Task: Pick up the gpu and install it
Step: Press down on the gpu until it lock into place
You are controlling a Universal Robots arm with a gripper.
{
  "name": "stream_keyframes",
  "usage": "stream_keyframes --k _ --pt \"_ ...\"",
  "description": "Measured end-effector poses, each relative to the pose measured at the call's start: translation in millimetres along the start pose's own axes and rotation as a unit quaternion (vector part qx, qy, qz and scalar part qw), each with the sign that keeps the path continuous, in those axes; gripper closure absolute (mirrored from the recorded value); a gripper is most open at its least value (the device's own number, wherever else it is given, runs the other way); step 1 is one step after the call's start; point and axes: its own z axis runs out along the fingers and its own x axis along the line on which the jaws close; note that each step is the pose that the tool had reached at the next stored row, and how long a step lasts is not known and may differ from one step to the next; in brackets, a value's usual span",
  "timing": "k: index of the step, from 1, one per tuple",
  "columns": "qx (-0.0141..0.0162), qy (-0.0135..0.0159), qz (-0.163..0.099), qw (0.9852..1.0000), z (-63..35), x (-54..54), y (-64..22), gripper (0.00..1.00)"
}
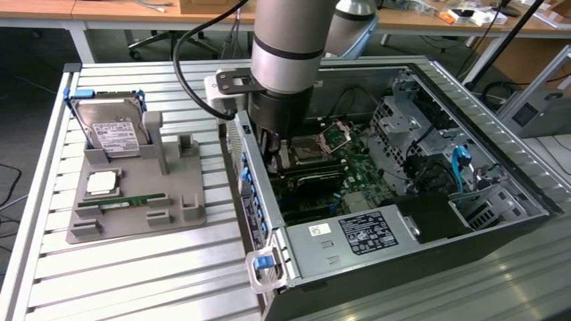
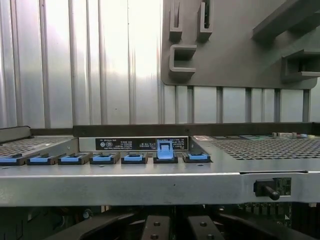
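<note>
Gripper [image 2: 172, 227] (shut) inside computer case [image 1: 499, 167]

Bright, even light from above washes the ribbed metal desk [image 1: 134, 267] — strong white glare runs along its slats in both views. The open computer case [image 1: 499, 200] holds deep shadow inside. In the wrist view the nearest dark parts at the frame edge look soft — slightly blurred.

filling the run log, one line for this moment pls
stage: card install | arm: reaching down into open computer case | hand: shut, low over motherboard | card: dark board in case below arm | grey holder: hard drive, memory stick
</note>
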Motion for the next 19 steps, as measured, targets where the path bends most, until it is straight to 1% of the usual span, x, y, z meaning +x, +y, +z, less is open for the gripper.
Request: stream_keyframes --k 2,8,9,10,14,15,17,18,19 --pt "-0.0002 -0.0001 0.000 1.0000 0.6 -0.1 -1.4 0.89" --pt "-0.0028 -0.0001 -0.001 1.0000 2.1 -0.3 -19.8 0.89" --pt "-0.0035 -0.0001 -0.001 1.0000 2.5 -0.3 -23.7 0.89" --pt "-0.0049 0.0000 -0.001 1.0000 3.4 -0.4 -30.2 0.89" --pt "-0.0082 0.0000 -0.002 1.0000 5.7 -0.7 -43.4 0.89" --pt "-0.0097 0.0001 -0.002 1.0000 6.9 -0.8 -50.4 0.89" --pt "-0.0109 0.0001 -0.003 0.9999 8.0 -0.9 -57.1 0.89" --pt "-0.0129 0.0003 -0.004 0.9999 9.6 -1.0 -67.7 0.89" --pt "-0.0142 0.0003 -0.004 0.9999 11.2 -1.1 -75.7 0.89"
